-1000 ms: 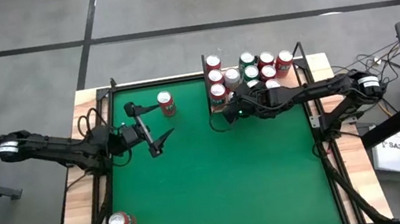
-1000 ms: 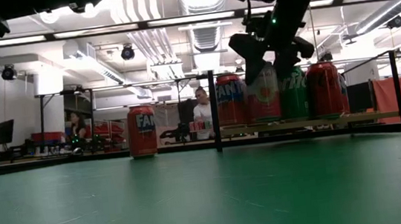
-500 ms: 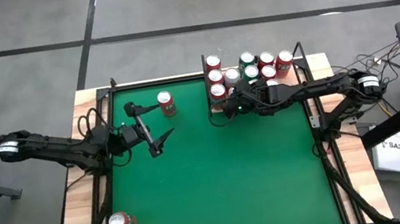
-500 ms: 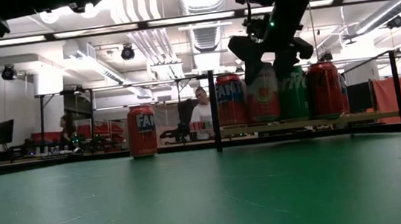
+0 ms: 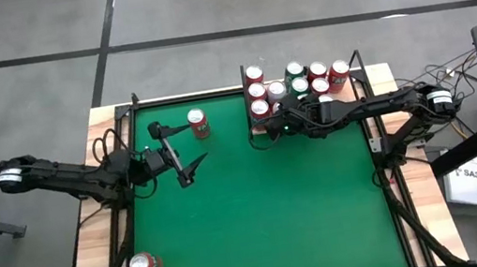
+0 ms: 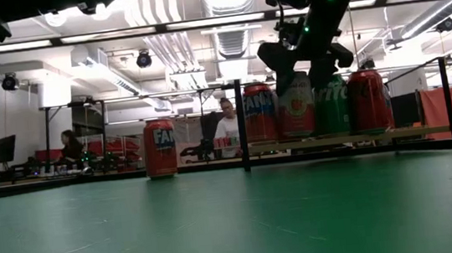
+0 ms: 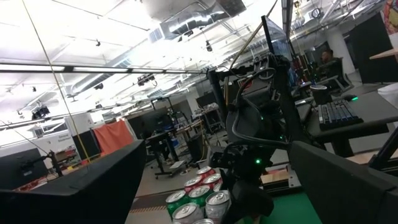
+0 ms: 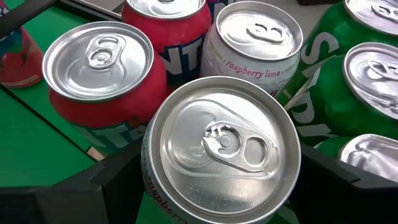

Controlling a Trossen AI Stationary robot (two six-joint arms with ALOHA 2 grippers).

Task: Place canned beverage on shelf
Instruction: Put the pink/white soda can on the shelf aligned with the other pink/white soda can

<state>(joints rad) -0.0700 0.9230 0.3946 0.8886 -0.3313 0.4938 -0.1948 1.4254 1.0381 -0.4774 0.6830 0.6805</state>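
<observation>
- Right claw (image 5: pixel 268 127) sits at the front-left corner of the shelf (image 6: pixel 353 138), upper centre of the high view, its fingers apart around a raspberry lime can (image 8: pixel 221 155) standing among the others.
- Left claw (image 5: pixel 189 171) waits wide apart (mid-left of the desk).
- Step seems to be release; next I would lift straight up, not bumping neighbours.

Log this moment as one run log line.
left gripper: open, idle over felt | right gripper: open around can on shelf | stage: releasing

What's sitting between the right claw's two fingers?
A silver-topped raspberry lime can sits between the fingers of the right gripper; the right wrist view shows it.
</observation>
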